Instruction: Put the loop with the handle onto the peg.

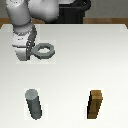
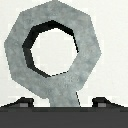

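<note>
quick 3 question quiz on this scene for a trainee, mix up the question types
1. True or false: the loop with the handle is already seated over the peg.
2. Multiple choice: in the exterior view, what stands toward the right of the peg? A) a red cup B) a brown wooden block C) a second ring
3. Short answer: which part of the loop points toward the hand?

Key
1. False: the loop is up by the hand, well apart from the peg, which stands bare on the white table.
2. B
3. Its stubby handle; the wrist view shows it running back between the fingers.
</note>
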You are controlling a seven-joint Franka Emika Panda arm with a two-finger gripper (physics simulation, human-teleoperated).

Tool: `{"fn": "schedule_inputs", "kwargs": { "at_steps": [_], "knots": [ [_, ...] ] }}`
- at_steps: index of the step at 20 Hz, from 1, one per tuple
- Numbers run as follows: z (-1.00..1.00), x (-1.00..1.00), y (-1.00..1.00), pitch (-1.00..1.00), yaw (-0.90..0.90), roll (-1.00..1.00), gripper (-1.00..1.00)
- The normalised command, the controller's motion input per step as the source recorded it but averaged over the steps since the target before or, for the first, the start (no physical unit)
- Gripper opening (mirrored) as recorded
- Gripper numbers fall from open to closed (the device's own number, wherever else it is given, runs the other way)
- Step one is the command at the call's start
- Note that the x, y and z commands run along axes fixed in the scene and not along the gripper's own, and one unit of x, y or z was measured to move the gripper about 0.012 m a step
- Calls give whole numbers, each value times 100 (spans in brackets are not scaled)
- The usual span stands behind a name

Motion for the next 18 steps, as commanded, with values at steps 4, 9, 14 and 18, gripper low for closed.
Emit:
{"fn": "schedule_inputs", "kwargs": {
  "at_steps": [4, 9, 14, 18],
  "knots": [
    [0, 0, 0, 0, 0, 0, -100],
    [0, 0, 0, 0, 0, 0, -100],
    [80, 0, 0, 0, 0, 0, -100],
    [100, 0, 0, 0, 0, 0, -100]
  ]
}}
